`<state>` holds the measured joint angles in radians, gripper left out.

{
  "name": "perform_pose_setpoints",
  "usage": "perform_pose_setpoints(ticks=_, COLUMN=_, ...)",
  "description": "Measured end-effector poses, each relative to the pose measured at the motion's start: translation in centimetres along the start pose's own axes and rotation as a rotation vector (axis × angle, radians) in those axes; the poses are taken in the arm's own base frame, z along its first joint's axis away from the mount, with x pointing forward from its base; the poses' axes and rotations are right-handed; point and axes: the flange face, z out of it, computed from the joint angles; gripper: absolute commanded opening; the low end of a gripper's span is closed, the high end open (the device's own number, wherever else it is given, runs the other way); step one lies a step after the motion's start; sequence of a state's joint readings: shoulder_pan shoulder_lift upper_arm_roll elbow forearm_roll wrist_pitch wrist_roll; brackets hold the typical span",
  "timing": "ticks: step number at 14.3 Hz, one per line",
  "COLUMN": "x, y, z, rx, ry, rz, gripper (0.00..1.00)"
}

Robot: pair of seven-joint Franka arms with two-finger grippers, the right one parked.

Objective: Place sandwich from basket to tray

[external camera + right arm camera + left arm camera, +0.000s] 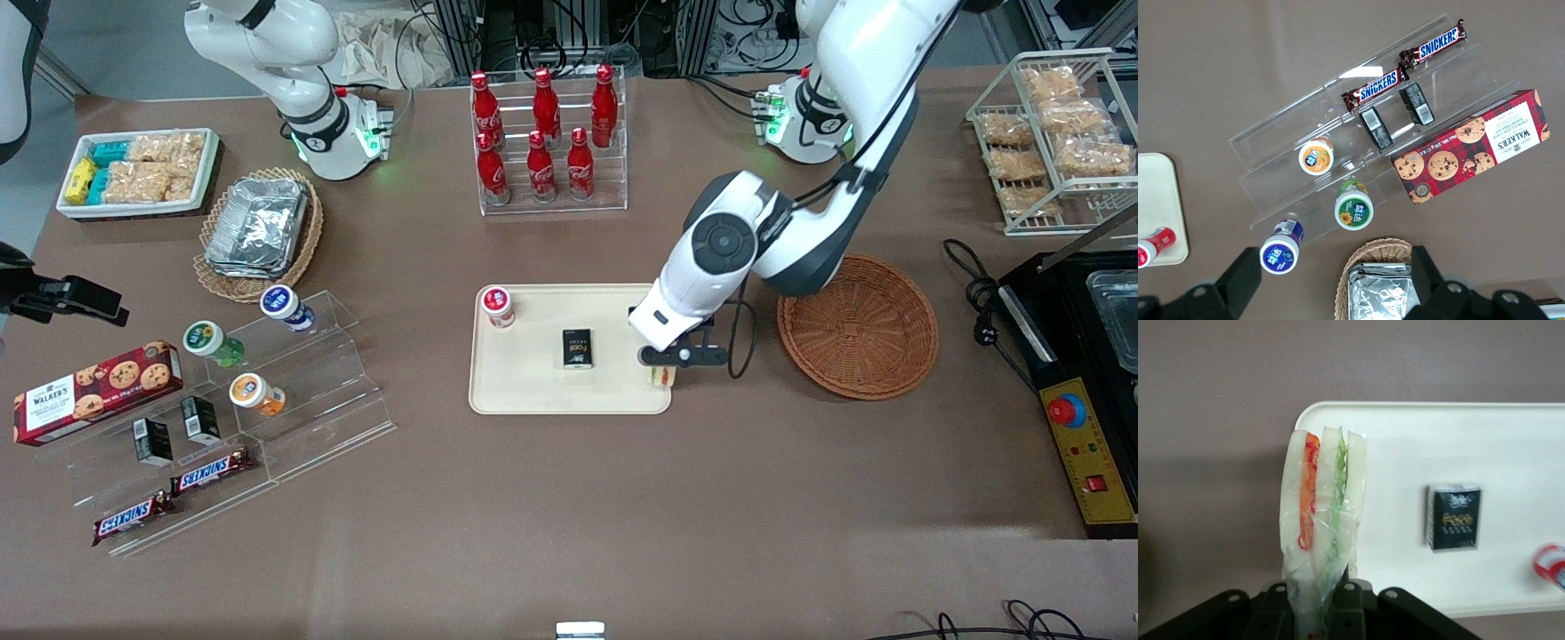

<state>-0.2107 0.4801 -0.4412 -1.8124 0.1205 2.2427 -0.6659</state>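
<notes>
My gripper (662, 366) is shut on the sandwich (1321, 507), a plastic-wrapped wedge of white bread with orange and green filling, held upright by its narrow end between the fingers (1353, 603). From the front only a sliver of the sandwich (660, 376) peeks out under the gripper, at the corner of the cream tray (533, 400) nearest the basket. In the wrist view the sandwich hangs over the tray (1438, 433) corner, partly over bare table. The reddish-brown wicker basket (858, 324) stands beside the tray, toward the working arm's end, with nothing in it.
On the tray lie a small black box (578, 348) and a red-capped bottle (498, 306). A rack of red cola bottles (544, 142) stands farther from the front camera. A black appliance (1085, 373) sits at the working arm's end, snack shelves (267, 391) toward the parked arm's.
</notes>
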Motion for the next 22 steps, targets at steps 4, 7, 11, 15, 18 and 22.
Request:
perform_pose_setpoints(ticks=4, x=-1.2, y=2.2, z=5.9, rx=0.055, ry=0.022, rz=0.003, gripper=0.01)
perform_pose_setpoints(ticks=7, x=-2.1, y=3.0, z=7.5, rx=0.07, ry=0.014, rz=0.009, gripper=1.0)
perform_pose_setpoints(ticks=11, x=-1.5, y=2.9, z=6.8, rx=0.062, ry=0.029, rz=-0.054, gripper=1.0)
perform_pose_setpoints(ticks=15, x=0.7, y=2.3, z=0.9, rx=0.05, ry=0.117, rz=-0.179, gripper=1.0)
perform_pose_setpoints(ticks=18, x=2.3, y=-0.6, z=-9.5, rx=0.112, ry=0.169, rz=-0.274, gripper=1.0)
perform_pose_setpoints(ticks=22, x=2.7, y=-8.4, z=-22.4, rx=0.098, ry=0.135, rz=-0.289, gripper=1.0)
